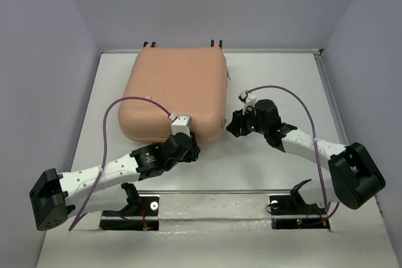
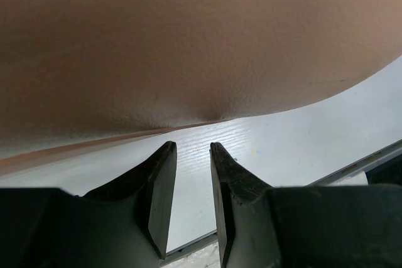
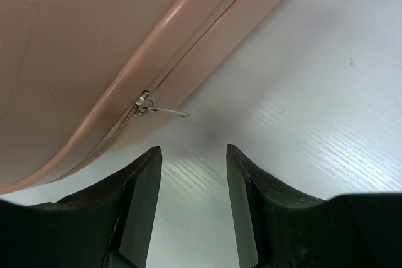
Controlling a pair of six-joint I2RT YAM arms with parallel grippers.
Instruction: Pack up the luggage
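Luggage (image 1: 176, 92): lying flat and closed on the table (image 1: 276, 86), far centre-left.
Orientation: wheels (image 1: 217, 43) pointing away from the arms; long axis seemingly running near-to-far.
Left gripper (image 2: 191, 149): fingers slightly parted, empty, sitting at the near rim, probably bracing the shell.
Right gripper (image 3: 191, 150): about half open, empty, facing the zipper pull (image 3: 164, 110), likely lining up to zip.

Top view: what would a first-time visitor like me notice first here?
The big peach-pink luggage lies shut and flat at the far side of the white table. The left gripper sits at its near edge, and the right gripper is open just short of a metal zipper pull.
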